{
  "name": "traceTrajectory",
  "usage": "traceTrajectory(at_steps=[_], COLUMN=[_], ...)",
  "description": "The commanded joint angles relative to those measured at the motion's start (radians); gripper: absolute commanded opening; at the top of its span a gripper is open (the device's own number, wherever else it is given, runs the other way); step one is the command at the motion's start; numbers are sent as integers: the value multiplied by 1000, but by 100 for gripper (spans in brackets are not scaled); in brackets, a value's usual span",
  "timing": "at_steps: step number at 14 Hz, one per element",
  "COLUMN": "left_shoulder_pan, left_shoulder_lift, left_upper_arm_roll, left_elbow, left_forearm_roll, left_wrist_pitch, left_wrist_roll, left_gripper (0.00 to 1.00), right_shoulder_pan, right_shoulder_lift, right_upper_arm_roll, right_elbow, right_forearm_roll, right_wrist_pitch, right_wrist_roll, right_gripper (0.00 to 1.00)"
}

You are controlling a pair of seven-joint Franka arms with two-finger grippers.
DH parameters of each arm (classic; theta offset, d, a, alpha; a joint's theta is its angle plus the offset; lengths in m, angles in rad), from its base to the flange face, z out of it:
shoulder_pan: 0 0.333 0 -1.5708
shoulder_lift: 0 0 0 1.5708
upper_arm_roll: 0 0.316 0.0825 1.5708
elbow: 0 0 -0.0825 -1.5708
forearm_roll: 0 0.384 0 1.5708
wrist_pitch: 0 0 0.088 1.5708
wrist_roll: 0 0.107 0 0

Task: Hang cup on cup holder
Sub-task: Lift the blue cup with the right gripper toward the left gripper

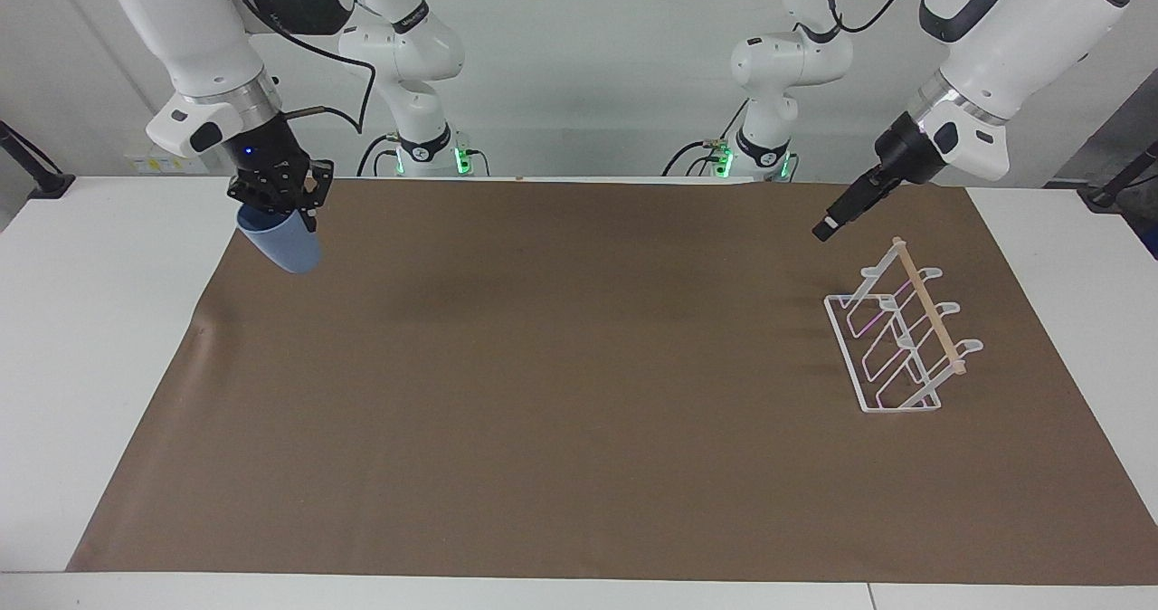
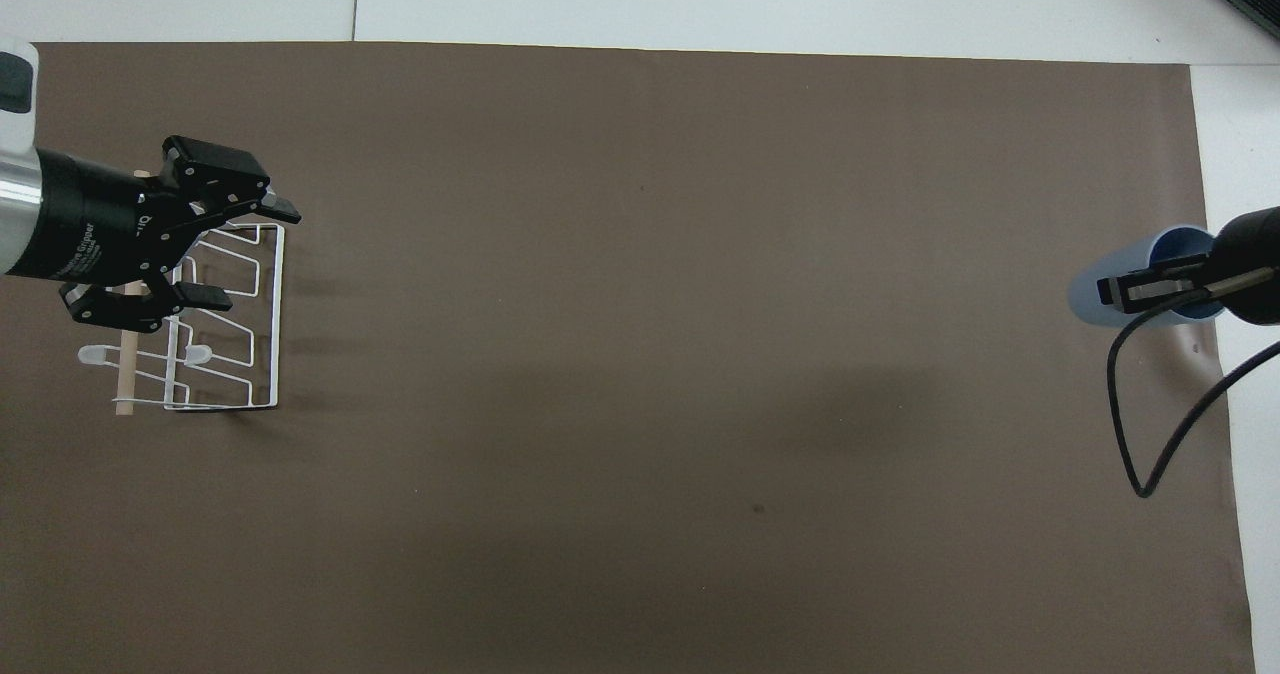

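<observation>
The light blue cup (image 1: 289,246) hangs tilted in my right gripper (image 1: 277,214), which is shut on its rim, in the air over the brown mat at the right arm's end. In the overhead view the cup (image 2: 1088,299) shows under that gripper (image 2: 1112,292). The white wire cup holder (image 1: 896,349) with its wooden dowel (image 1: 928,307) stands on the mat at the left arm's end. No cup hangs on it. My left gripper (image 1: 825,228) is open and empty, raised over the holder's (image 2: 270,339) end farther from the robots; it also shows in the overhead view (image 2: 250,259).
The brown mat (image 1: 561,393) covers most of the white table (image 1: 81,320). A black cable (image 2: 1135,424) loops down from the right wrist.
</observation>
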Motion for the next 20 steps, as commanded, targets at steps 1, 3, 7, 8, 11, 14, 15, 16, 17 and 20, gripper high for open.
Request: traceTrajectory(at_steps=[1, 3, 7, 8, 11, 14, 15, 16, 17, 20], left_shoulder_pan=[-8, -14, -23, -28, -89, -163, -180, -203, -217, -261], left_shoulder_lift=[-29, -33, -30, -30, -35, -44, -58, -62, -67, -70], left_upper_arm_roll=[-7, -35, -53, -64, -84, -84, -86, -86, -86, -89], left_elbow=[-38, -38, -43, -43, -56, -93, -124, -145, -153, -171], left_forearm_roll=[-112, -135, -210, -218, -218, -218, -218, -218, -223, -243], left_wrist_pitch=[37, 37, 120, 118, 125, 228, 288, 325, 338, 382], left_wrist_roll=[-152, -194, -475, -509, -597, -747, -786, -794, -794, -794], left_gripper=[100, 100, 100, 100, 100, 100, 100, 100, 100, 100], right_shoulder_pan=[2, 4, 5, 5, 4, 4, 4, 4, 4, 4], right_shoulder_lift=[-10, -13, -52, -65, -95, -118, -118, -118, -120, -125], right_upper_arm_roll=[6, 33, 95, 106, 131, 181, 206, 233, 259, 354], right_elbow=[-18, -30, -111, -136, -185, -225, -226, -226, -226, -231], right_forearm_roll=[165, 252, 458, 507, 655, 783, 805, 822, 840, 915], right_wrist_pitch=[55, 101, 202, 224, 239, 309, 334, 355, 380, 496], right_wrist_roll=[-51, -103, -91, -84, -16, 13, 40, 68, 105, 198], right_gripper=[0, 0, 0, 0, 0, 0, 0, 0, 0, 0])
